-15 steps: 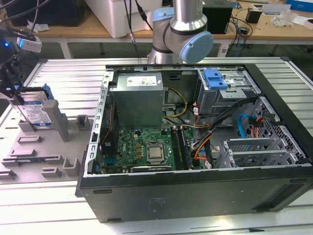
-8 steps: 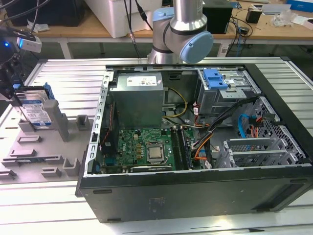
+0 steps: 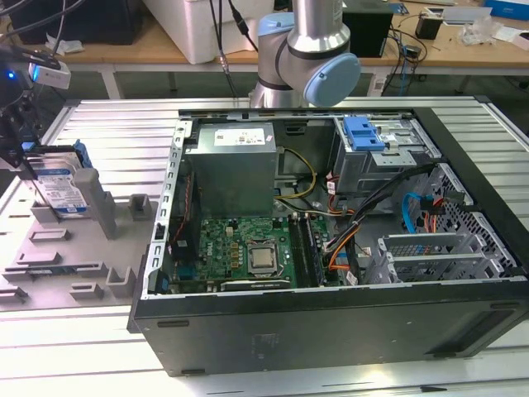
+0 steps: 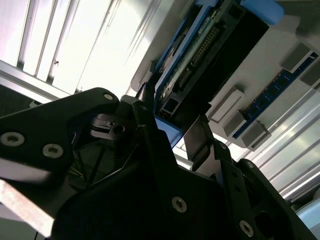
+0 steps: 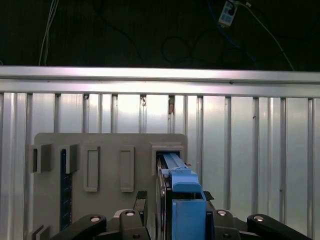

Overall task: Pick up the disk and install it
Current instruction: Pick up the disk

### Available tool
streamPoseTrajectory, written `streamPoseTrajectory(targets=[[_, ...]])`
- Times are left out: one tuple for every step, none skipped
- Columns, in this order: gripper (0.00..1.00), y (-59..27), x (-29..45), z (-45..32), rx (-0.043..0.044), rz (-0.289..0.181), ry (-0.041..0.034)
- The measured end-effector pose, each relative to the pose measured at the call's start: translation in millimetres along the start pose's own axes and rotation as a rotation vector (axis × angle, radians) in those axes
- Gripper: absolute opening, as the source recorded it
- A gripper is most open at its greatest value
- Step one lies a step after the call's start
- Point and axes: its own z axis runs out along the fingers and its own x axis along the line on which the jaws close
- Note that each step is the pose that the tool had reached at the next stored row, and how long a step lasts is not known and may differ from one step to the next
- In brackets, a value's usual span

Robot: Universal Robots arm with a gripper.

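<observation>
Exterior view: my gripper (image 3: 25,161) straddles the disk (image 3: 62,192), nine o'clock of the case (image 3: 331,327), jaws apart; grasping, I judge, needs square closing.

Slatted table (image 3: 107,124); grey fixture plate (image 3: 83,252), open computer case (image 3: 331,327) atop.

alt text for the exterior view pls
A black open-sided computer tower lies on a slatted metal table, its green circuit board exposed. At the exterior view's left, the silver hard disk with blue frame stands upright in a grey plastic holder, the arm's dark pincer at it.
</observation>
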Motion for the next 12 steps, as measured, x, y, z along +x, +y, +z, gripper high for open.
streamPoseTrajectory(targets=[[0.51,0.0,0.0,0.0,0.0000,0.000,0.0005],[0.51,0.0,0.0,0.0,0.0000,0.000,0.0009],[0.51,0.0,0.0,0.0,0.0000,0.000,0.0012],[0.51,0.0,0.0,0.0,0.0000,0.000,0.0015],[0.49,0.0,0.0,0.0,0.0000,0.000,0.0018],[0.43,0.0,0.0,0.0,-0.0001,0.000,0.0022],[0.37,0.0,0.0,0.0,0.0000,0.000,0.0024],[0.37,0.0,0.0,0.0,0.0000,0.000,0.0027],[0.37,0.0,0.0,0.0,0.0000,0.000,0.0030],[0.37,0.0,0.0,0.0,0.0000,0.000,0.0032],[0.37,0.0,0.0,0.0,0.0000,0.000,0.0035],[0.37,0.0,0.0,0.0,-0.0001,0.000,0.0038]])
